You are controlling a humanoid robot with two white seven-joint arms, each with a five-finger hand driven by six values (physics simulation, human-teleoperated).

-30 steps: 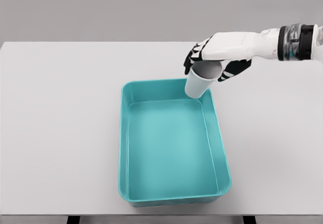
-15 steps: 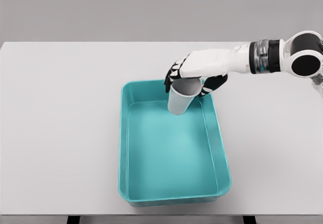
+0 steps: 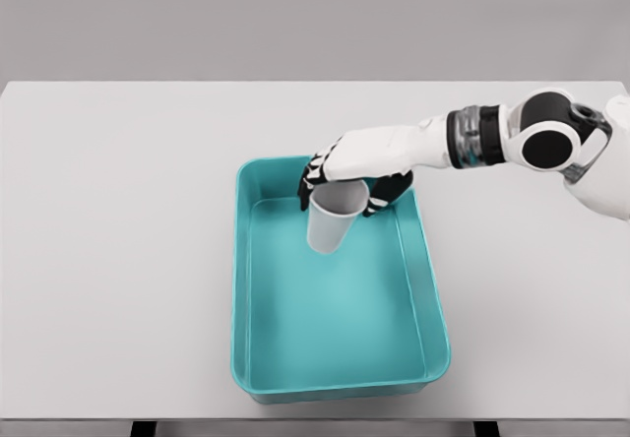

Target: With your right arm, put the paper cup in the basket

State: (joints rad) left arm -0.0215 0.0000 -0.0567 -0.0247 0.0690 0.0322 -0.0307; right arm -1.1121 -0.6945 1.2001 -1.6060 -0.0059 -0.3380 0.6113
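Big white table (image 3: pixel 118 260), plain and unmarked. Teal basket (image 3: pixel 242 289) sitting near the middle, no logo or writing readable anywhere. Right hand (image 3: pixel 346 171) reaching in from the right, fingers curled around the rim of the paper cup (image 3: pixel 330 218). Moved further left and nearer than half a second ago, when the cup hung at the far right corner. Now held just below the palm, tilted slightly, over the far end of the basket's inside.
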